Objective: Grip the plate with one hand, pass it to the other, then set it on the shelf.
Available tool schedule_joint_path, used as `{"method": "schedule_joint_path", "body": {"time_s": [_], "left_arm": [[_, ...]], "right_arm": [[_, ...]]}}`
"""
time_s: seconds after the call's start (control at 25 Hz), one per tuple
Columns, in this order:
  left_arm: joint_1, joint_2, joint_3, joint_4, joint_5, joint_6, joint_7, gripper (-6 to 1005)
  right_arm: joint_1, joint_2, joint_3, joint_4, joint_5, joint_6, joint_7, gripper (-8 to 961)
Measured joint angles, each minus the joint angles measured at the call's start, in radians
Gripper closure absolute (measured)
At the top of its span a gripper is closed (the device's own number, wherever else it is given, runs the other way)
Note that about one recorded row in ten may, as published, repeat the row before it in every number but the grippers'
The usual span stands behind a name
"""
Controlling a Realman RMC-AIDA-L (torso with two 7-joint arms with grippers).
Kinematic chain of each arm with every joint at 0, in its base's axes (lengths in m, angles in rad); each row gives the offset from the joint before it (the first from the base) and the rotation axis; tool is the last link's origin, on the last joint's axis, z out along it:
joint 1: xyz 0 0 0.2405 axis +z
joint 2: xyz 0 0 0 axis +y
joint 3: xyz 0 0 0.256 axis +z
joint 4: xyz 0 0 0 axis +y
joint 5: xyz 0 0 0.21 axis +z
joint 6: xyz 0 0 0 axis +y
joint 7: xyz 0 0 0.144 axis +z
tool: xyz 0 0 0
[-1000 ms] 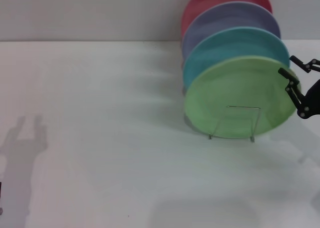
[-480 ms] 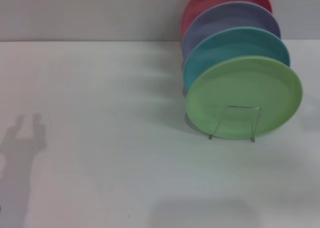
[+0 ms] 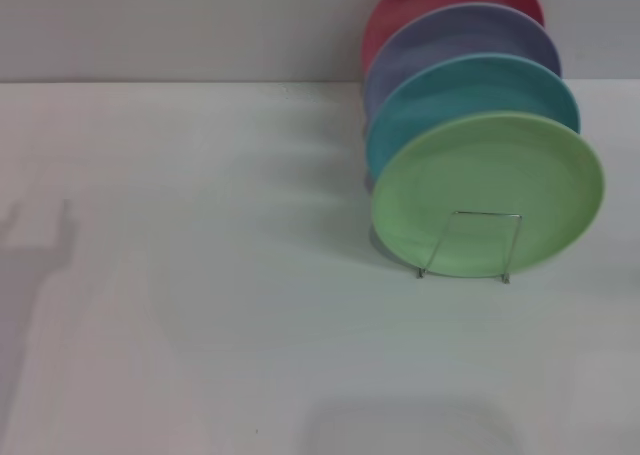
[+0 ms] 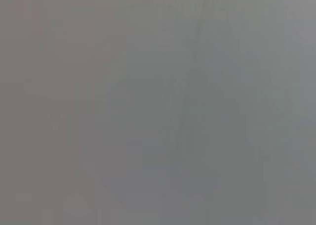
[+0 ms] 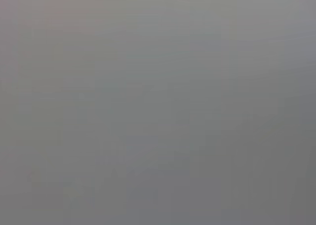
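The light-green plate (image 3: 487,180) stands on edge at the front of the silver wire shelf (image 3: 470,245), at the right of the white table in the head view. It stands apart from the plates behind it. Neither gripper shows in the head view. Both wrist views are plain grey and show no object and no fingers.
Behind the green plate stand a turquoise plate (image 3: 455,90), a lavender plate (image 3: 445,37) and a red plate (image 3: 425,0) in the same rack. The white table (image 3: 200,275) spreads to the left and front. A faint arm shadow lies at the far left.
The right gripper, which was at the green plate's right rim one second ago, has left the view. The shadow at the left has shifted and faded. The plate has stayed on the rack.
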Motion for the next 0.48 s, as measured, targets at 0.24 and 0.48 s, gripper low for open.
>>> {"method": "schedule_joint_path", "body": {"time_s": [0.24,0.48], "left_arm": [[-0.014,0.002,-0.072,0.047,-0.001,-0.032,-0.008,294],[-0.014,0.003,-0.1,0.074,-0.002,-0.053,-0.007,173]], "right_arm": [[-0.007,0.013,0.138,0.071,0.021,0.061,-0.033,528],[0.033,0.031,0.18,0.142,0.024,0.133,-0.154,383]]}}
